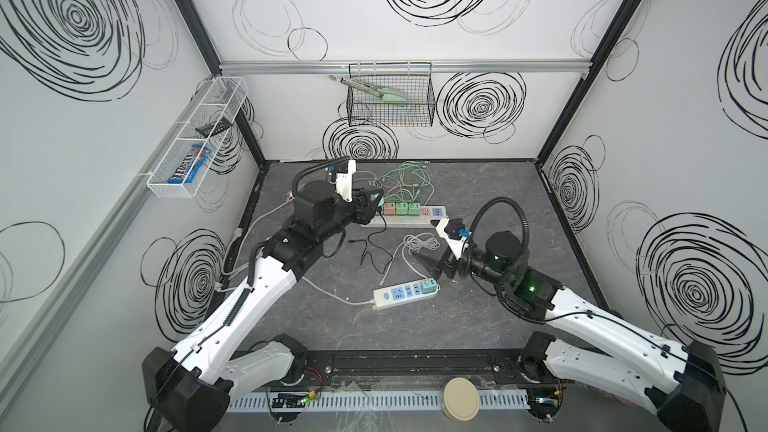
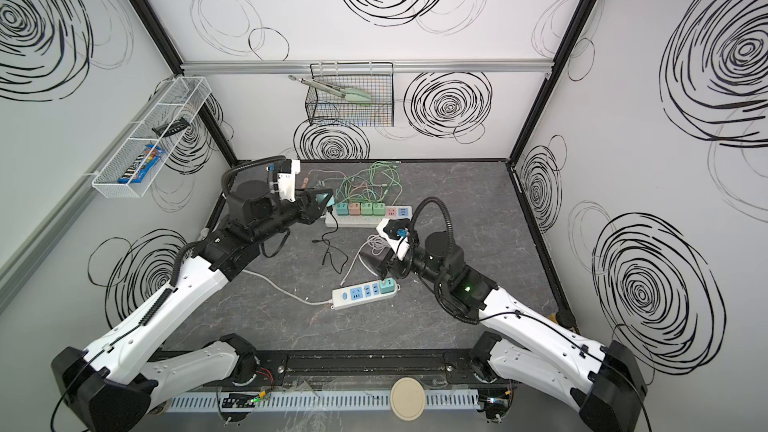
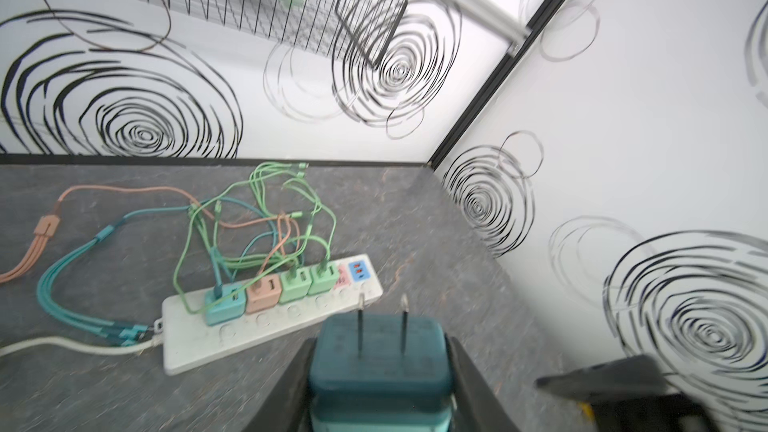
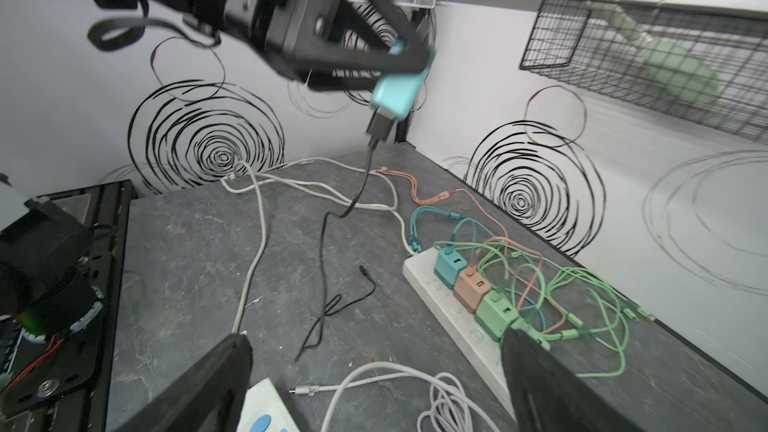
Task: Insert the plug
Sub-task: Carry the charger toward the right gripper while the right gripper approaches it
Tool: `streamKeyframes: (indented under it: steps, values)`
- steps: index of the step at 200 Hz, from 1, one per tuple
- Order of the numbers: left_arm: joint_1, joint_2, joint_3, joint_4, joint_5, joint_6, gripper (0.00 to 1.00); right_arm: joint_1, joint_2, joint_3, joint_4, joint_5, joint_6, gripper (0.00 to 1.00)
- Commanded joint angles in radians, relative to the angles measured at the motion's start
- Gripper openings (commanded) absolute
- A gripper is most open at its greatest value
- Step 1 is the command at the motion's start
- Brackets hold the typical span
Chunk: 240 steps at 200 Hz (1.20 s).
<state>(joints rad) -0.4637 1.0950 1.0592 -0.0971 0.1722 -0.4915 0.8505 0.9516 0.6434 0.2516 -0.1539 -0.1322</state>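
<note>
Read the counter (image 1: 490, 251) in both top views as a clock face, with twelve at the back wall. The left arm rises from its base near seven with the elbow raised. Its wrist turns so the left claw (image 1: 372, 200) lies about level near eleven, pointing toward three. It is pinching the plug (image 3: 376, 361), with a finger on either side. The right arm reaches in from five. The right claw (image 1: 432, 265) hangs low just off centre toward four, aimed at about ten, its fingers (image 4: 208, 380) spread wide with nothing between them.

The plug is a teal cube with rounded corners, held in the air over the eleven o'clock end of the long power strip (image 2: 365, 222) and clear of it. Two thin metal prongs (image 3: 360, 322) stick straight out of its face, away from the wrist. A black cable (image 4: 357, 189) leaves the cube and droops to the counter, where its loose tip lies free. The long strip lies at twelve and carries four cubes in a row: teal, pink, green, green. The two sockets (image 3: 357, 272) at its one o'clock end are bare. A short power strip (image 1: 405, 293) lies at six.
</note>
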Motion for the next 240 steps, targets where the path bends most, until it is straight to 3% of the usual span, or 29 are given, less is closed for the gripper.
streamKeyframes:
  steps: [1,25,44,61,84,114,145,178,208,240]
  values:
    - [0.001,-0.016,0.068,0.098,-0.143,-0.177,0.0,0.026,0.029,0.042,0.069,0.005,-0.03,0.97]
    - [0.044,0.012,0.224,-0.104,-0.414,-0.321,0.0,0.026,0.038,0.057,0.086,0.025,-0.037,0.97]
    - [0.102,0.028,0.286,-0.218,-0.447,-0.491,0.0,0.026,0.038,0.064,0.085,0.034,-0.047,0.97]
    - [0.146,-0.027,0.151,-0.185,-0.388,-0.722,0.0,0.028,0.038,0.06,0.086,0.027,-0.04,0.97]
    - [0.184,-0.082,-0.084,-0.095,-0.178,-1.029,0.0,0.034,0.038,0.043,0.118,-0.013,0.012,0.97]
    - [0.208,-0.051,-0.248,-0.02,0.11,-1.263,0.0,0.05,0.078,0.035,0.181,-0.069,0.127,0.97]
    - [0.198,-0.057,-0.291,0.02,0.119,-1.311,0.0,0.06,0.156,0.057,0.199,-0.101,0.233,0.97]
    - [0.207,-0.077,-0.297,0.001,0.087,-1.318,0.0,0.097,0.213,0.098,0.194,-0.153,0.233,1.0]
    - [0.217,-0.078,-0.315,0.022,0.115,-1.335,0.0,0.119,0.255,0.118,0.222,-0.266,0.219,0.98]
    - [0.221,-0.082,-0.312,0.029,0.125,-1.336,0.0,0.157,0.366,0.188,0.218,-0.24,0.287,0.91]
